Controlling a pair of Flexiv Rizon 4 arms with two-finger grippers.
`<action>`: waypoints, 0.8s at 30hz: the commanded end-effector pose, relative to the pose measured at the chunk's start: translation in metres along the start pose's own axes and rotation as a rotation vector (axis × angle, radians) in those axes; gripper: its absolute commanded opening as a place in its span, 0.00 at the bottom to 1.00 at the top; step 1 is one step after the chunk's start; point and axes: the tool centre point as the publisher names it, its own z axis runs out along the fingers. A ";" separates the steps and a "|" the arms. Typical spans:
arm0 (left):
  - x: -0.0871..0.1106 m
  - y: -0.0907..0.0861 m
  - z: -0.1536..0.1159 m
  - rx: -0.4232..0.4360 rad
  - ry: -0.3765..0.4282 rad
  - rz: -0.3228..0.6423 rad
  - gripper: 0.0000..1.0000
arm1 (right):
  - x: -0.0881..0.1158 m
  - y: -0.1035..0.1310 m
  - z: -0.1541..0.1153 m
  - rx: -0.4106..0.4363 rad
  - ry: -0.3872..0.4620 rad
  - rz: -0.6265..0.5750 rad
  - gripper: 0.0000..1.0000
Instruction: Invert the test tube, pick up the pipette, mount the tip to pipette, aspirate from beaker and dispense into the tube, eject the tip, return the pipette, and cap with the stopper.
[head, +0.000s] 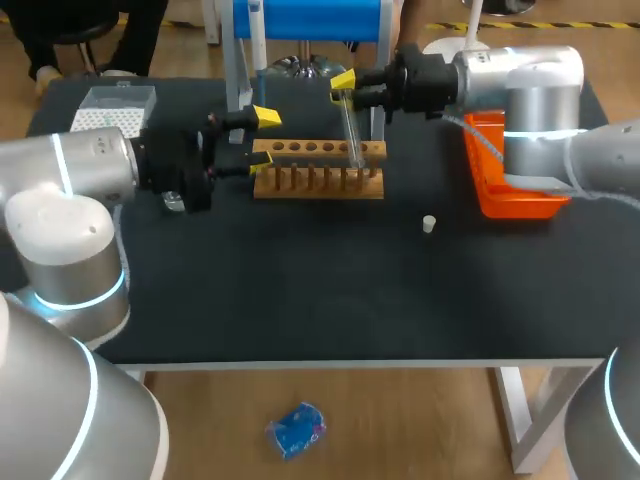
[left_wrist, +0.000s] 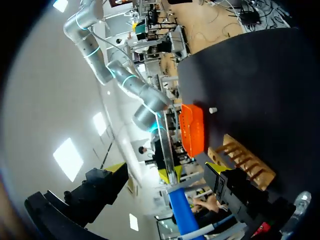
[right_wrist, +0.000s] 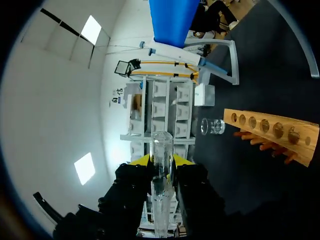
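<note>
Nearest: small white stopper, loose on black table, well apart from everything else; capping not yet done.

Next back: light wooden test-tube rack, row of holes on top, pegs along the near side.

Left gripper just beside the rack's left end, yellow fingers spread wide, nothing between them.

Right gripper above the rack's right part, fingers closed on far end of clear glass test tube. Tube about level, pointing toward the near side, near end in the air well above the rack. Open end near or far: cannot tell.

Orange plastic tray at right; clear box of white pipette tips at far left.

Farthest: white pipette hanging on blue-topped stand. Small glass beaker left of the rack, by the left gripper.

Judgement: only first step, inverting the tube, in hand. Pipette pickup, tip mounting, aspirating, dispensing, ejecting, returning, capping all left.
</note>
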 end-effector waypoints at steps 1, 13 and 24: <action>0.005 -0.003 0.019 0.024 -0.051 -0.054 1.00 | -0.007 0.003 0.004 0.000 0.010 -0.009 0.00; 0.013 -0.028 0.052 0.151 -0.036 -0.051 1.00 | -0.012 0.008 0.011 0.005 0.033 -0.017 0.00; 0.015 -0.029 0.080 0.177 -0.060 -0.059 1.00 | -0.015 0.010 0.022 0.023 0.040 -0.017 0.00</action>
